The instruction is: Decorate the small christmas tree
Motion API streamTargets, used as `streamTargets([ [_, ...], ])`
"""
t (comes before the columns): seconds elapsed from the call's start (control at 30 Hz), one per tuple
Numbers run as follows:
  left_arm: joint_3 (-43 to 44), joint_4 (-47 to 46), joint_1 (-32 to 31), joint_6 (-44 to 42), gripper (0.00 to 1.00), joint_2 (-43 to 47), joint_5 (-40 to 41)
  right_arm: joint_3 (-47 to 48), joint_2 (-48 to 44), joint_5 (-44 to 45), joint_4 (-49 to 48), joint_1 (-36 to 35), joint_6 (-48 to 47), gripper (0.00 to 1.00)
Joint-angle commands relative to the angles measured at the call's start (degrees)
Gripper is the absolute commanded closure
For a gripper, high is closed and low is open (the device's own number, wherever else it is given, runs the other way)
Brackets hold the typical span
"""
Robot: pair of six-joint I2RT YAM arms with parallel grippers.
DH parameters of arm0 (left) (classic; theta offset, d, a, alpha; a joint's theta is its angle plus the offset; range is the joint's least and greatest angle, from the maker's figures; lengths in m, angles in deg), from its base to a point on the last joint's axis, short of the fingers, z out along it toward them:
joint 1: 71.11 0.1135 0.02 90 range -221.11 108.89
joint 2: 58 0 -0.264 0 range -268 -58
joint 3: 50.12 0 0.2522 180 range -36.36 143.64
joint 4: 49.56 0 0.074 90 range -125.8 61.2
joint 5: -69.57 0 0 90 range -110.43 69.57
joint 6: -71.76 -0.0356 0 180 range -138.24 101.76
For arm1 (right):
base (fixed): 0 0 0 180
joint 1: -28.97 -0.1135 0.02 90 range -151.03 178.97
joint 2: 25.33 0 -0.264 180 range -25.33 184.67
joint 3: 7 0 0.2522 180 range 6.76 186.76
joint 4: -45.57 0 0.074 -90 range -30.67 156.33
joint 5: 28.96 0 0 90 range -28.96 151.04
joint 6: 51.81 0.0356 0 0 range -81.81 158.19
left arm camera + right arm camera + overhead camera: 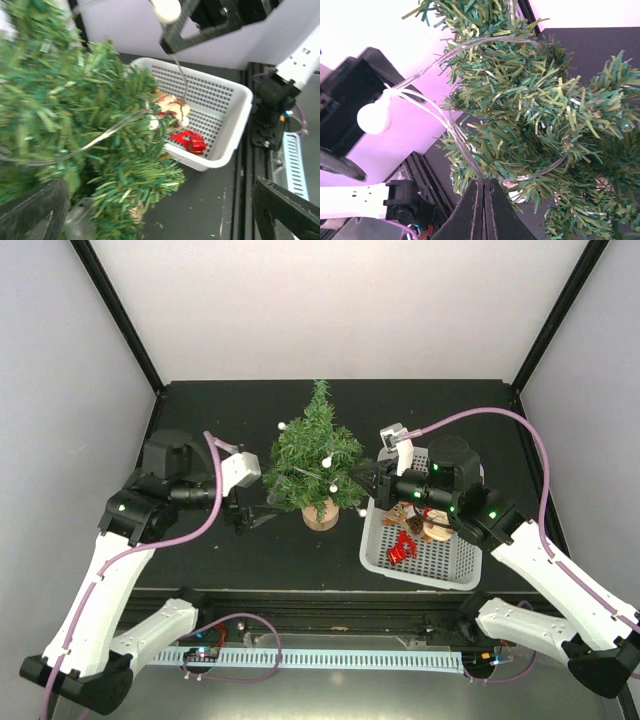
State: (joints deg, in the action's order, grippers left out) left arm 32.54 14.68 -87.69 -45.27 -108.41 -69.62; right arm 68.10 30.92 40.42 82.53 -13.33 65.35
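A matte black surface [230, 420] sits inside plain white walls, with black frame posts at the corners. On its right side is a white plastic basket [243, 100], rectangular, with perforated mesh walls and floor and a smooth rolled rim. Inside it lie a glossy red ornament [189, 141] and a pale, wood-toned ornament [170, 106] whose shape is too blurred to make out.

The right fingers [484, 192] are pressed fully together. Their flat black tips pinch the thin clear wire of a light string [427, 107], which loops over the branches and carries a round, matte white bulb [374, 118]. The left fingers [160, 200] are spread as wide as they go and hold nothing. They reach in at the tree's lower left side, with bushy needles crowding the gap beside one of them. I cannot tell whether they touch it.

The small christmas tree [316, 462] stands upright at the middle of the surface, between the two arms and just left of the basket. It is a dark-green cone of flat, papery needle strips in dense, ragged tufts, on a round light wooden disc base [321, 517]. A few small white bulbs dot its branches.
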Motion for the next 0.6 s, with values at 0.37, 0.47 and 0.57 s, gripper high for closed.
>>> streamTargets([
  [0.37,-9.0,-14.9,-12.8,-0.7,0.19,-6.4,-4.4,0.4,2.8,-8.4,-10.5,-0.3,11.9,0.99],
  [0.47,-9.5,-17.9,-13.8,0.0,0.19,-7.6,-3.3,0.4,2.9,-10.1,-12.8,-0.3,13.7,0.99],
  [0.57,-8.2,-19.4,-14.7,1.5,0.19,-9.3,-3.5,0.4,3.0,-11.7,-14.7,-0.3,15.4,0.99],
])
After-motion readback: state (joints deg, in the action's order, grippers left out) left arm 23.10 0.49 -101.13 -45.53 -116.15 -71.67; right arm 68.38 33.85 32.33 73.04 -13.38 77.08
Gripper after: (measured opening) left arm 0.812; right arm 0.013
